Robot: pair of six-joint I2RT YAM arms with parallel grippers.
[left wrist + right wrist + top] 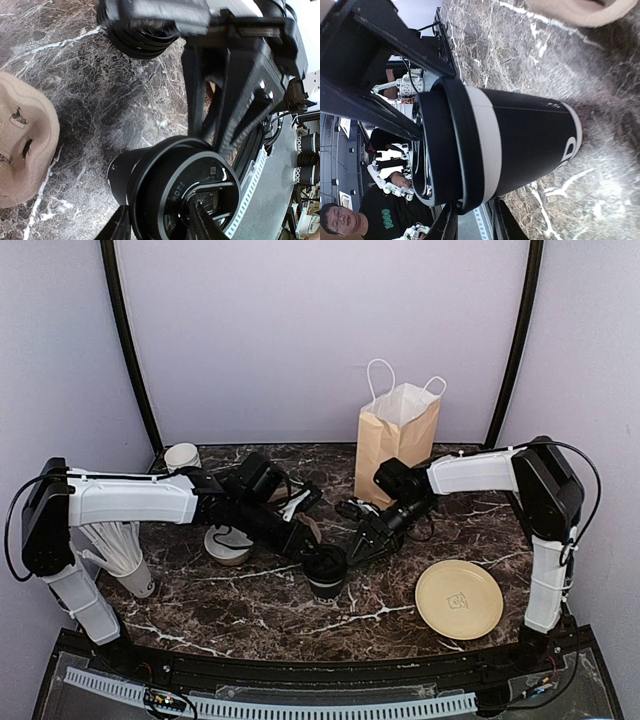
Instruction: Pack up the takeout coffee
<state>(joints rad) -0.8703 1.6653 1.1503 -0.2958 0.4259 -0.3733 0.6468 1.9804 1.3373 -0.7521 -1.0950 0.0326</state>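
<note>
L tool (160,224) astride lidded cup (167,172)

Links: white moulded plastic shells (130,498), long, on both arms
Joints: black rounded housings (548,485)
Cables: thin black cables (599,490), looped at both shoulders
Ends: left gripper (312,548) and right gripper (358,545), all black, tapering fingers

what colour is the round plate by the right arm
The round plate is pale yellow, best seen in the top external view.
</note>
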